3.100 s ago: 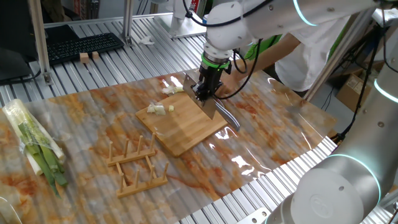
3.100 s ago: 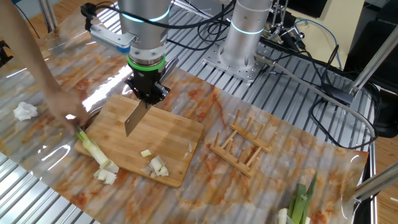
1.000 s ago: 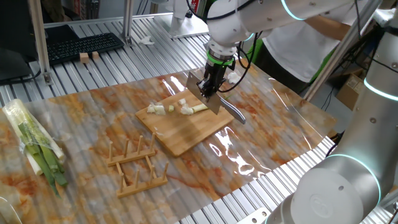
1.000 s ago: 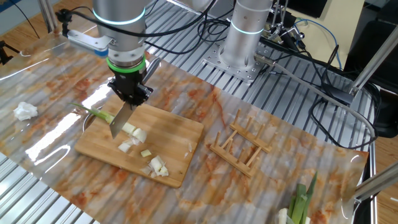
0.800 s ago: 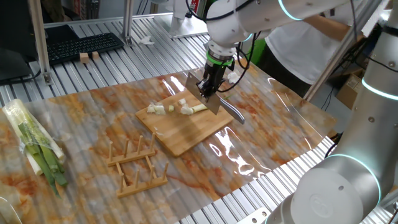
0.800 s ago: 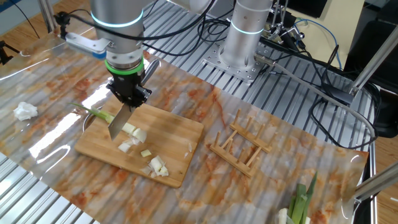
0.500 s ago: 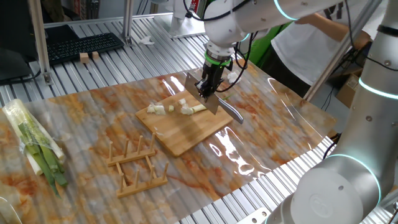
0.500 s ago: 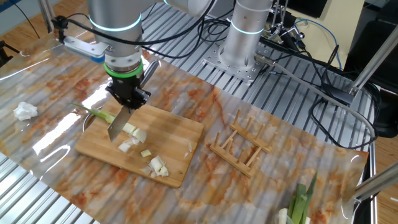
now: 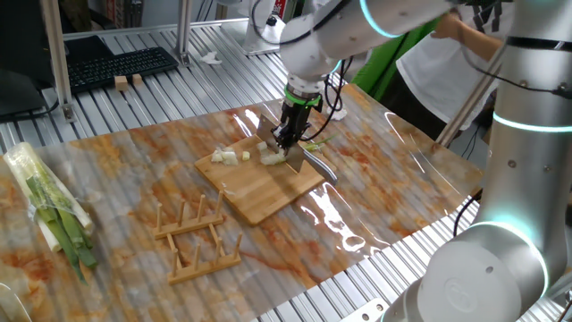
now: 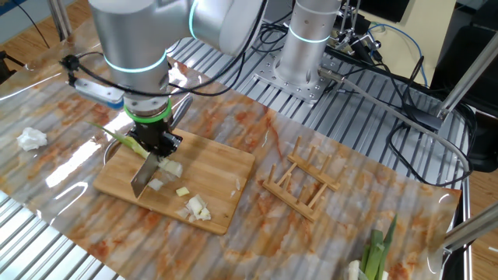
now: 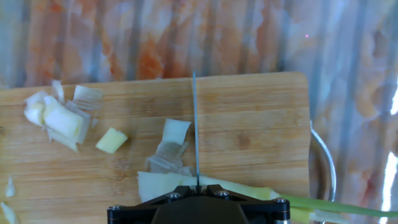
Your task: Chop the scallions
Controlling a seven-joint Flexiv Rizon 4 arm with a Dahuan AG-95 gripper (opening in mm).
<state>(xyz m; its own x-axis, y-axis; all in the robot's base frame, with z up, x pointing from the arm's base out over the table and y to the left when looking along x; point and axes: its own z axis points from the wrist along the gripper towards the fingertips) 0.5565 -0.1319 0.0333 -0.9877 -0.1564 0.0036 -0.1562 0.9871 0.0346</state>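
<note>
My gripper is shut on a knife and holds it blade down over the wooden board. In the hand view the blade shows edge-on and crosses the scallion stalk, which lies along the board's middle. The stalk is white at the cut end, and its green end hangs off the board. Several short pale chunks lie on the board; they also show in the hand view and in both fixed views.
A wooden rack stands beside the board. A bundle of green-and-white stalks in plastic wrap lies at the table's far end. A white crumpled scrap lies on the mat. A person stands behind the arm.
My gripper has come down and shifted along the board with the knife. The blade, raised before, now sits low across the stalk.
</note>
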